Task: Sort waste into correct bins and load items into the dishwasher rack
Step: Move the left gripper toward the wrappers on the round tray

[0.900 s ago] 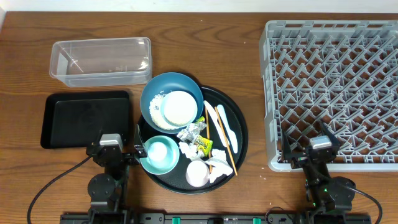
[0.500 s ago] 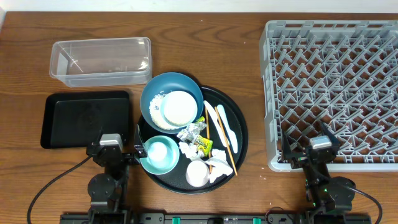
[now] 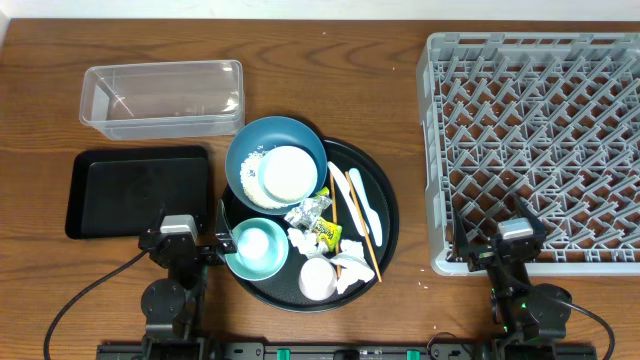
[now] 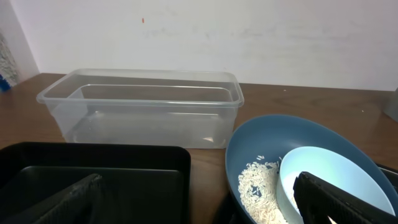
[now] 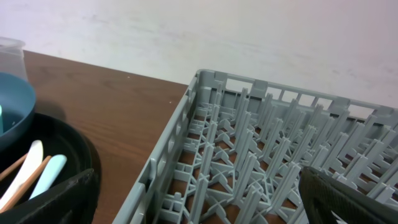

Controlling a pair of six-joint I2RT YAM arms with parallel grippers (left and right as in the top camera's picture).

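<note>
Dishwasher rack (image 3: 432, 150), the biggest thing on the bench (image 3: 400, 100), stands empty directly ahead of the right tool (image 5: 199, 174), whose fingers are spread wide with nothing between them. The left tool (image 4: 196, 186) is likewise apart and empty, low at the near edge. Neither touches anything, so I judge the step in hand to be the first pick.

The round black tray (image 3: 388, 215) lies between the two tools and holds all the dishes and waste. The clear tub (image 3: 160, 67) sits ahead of the left tool, and the shallow black tray (image 3: 140, 190) just ahead and to its left, so waste is best handled by that tool.

The blue bowl (image 3: 292, 130), ahead and right of the left tool, holds a white cup (image 3: 288, 172) and rice (image 4: 258, 186). Lifting the cup out first, then tipping the rice into a bin before racking the bowl, looks wisest. The teal bowl (image 3: 272, 258), just to the left tool's right, carries another cup. Tissues (image 3: 350, 265), chopsticks (image 3: 352, 222), spoons (image 3: 366, 208) and wrappers (image 3: 322, 232) crowd together to the right tool's left, and the thin pieces want a careful pinch.

The left wrist view shows the clear tub, the shallow black tray and the blue bowl; the right shows the rack and part of the round tray. Which bin takes which waste cannot be told. Any stray grains on the bench are too small to be sure of.
</note>
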